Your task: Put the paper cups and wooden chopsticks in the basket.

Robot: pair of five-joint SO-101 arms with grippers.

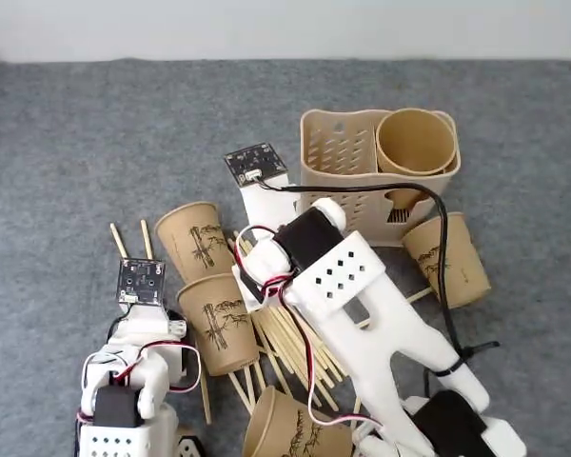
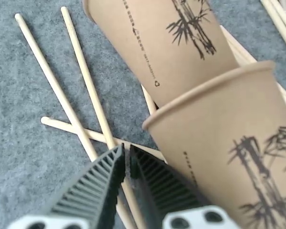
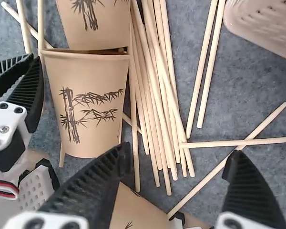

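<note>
1. Ribbed black fingers (image 2: 102, 181) of my left gripper (image 2: 126, 162) sit almost together, with a thin slit between them. One chopstick (image 2: 86, 81) on the grey mat (image 2: 19, 143) runs in under that slit, and it is not pinched.
2. Just beside those fingers a paper cup (image 2: 238, 143) lies on its side, its rim meeting a second cup (image 2: 167, 43) farther out.
3. My right gripper (image 3: 174, 191) is spread wide and holds nothing. The near ends of a pile of chopsticks (image 3: 155, 95) lie on the mat between its two fingers.
4. Ahead of the right fingers stands the basket (image 1: 343, 152). A third cup (image 1: 416, 141) sits upright inside it, and a fourth cup (image 1: 452, 257) lies on its side just beside the basket wall.
</note>
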